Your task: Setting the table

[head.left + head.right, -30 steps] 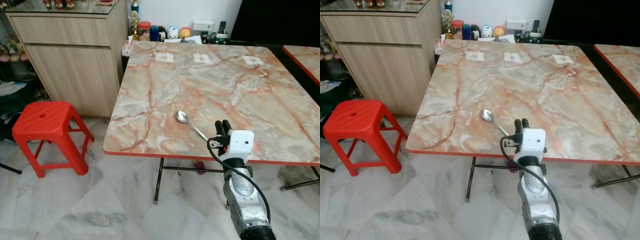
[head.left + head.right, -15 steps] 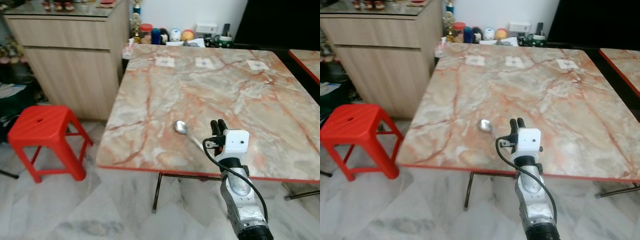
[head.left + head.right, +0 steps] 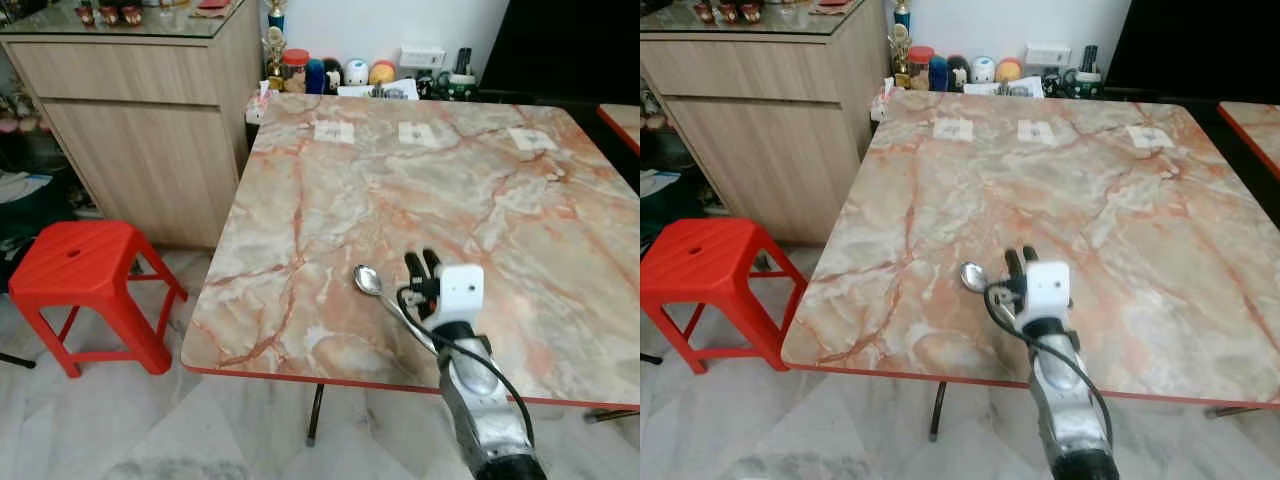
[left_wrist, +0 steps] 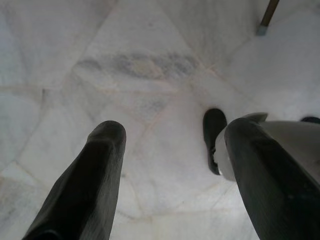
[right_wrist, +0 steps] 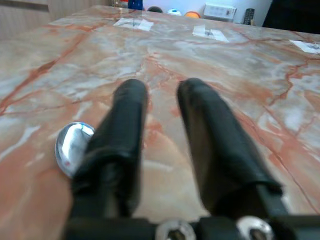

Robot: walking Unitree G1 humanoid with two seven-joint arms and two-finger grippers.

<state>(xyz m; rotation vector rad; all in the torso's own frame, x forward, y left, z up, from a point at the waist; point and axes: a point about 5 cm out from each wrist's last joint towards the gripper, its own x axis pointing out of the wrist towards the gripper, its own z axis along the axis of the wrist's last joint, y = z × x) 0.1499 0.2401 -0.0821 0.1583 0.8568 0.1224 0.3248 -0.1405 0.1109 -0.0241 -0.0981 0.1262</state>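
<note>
Currently the right gripper (image 3: 422,262) is raised over the near part of the marble-patterned table (image 3: 330,190), its two black fingers (image 5: 127,115) held slightly apart with bare tabletop showing between them; they pinch nothing. A metal spoon (image 3: 368,280) lies flat on the table just beside the gripper, on the robot's left of it, bowl pointing away from the robot and handle running back toward the near edge, where the gripper and its cable pass in front of it. In the right wrist view the bowl of the spoon (image 5: 74,145) sits next to one finger; contact between finger and spoon cannot be confirmed.

The left gripper (image 4: 170,165) hangs low over the pale marble floor (image 4: 125,65), fingers spread wide and holding nothing.

Three small white cards (image 3: 333,130) lie in a row near the far edge of the table. Beyond that edge, against the wall, stands a cluster of jars and small items (image 3: 330,72). A wooden cabinet (image 3: 140,120) stands to the left of the table, and a red plastic stool (image 3: 85,275) stands on the floor before it.
</note>
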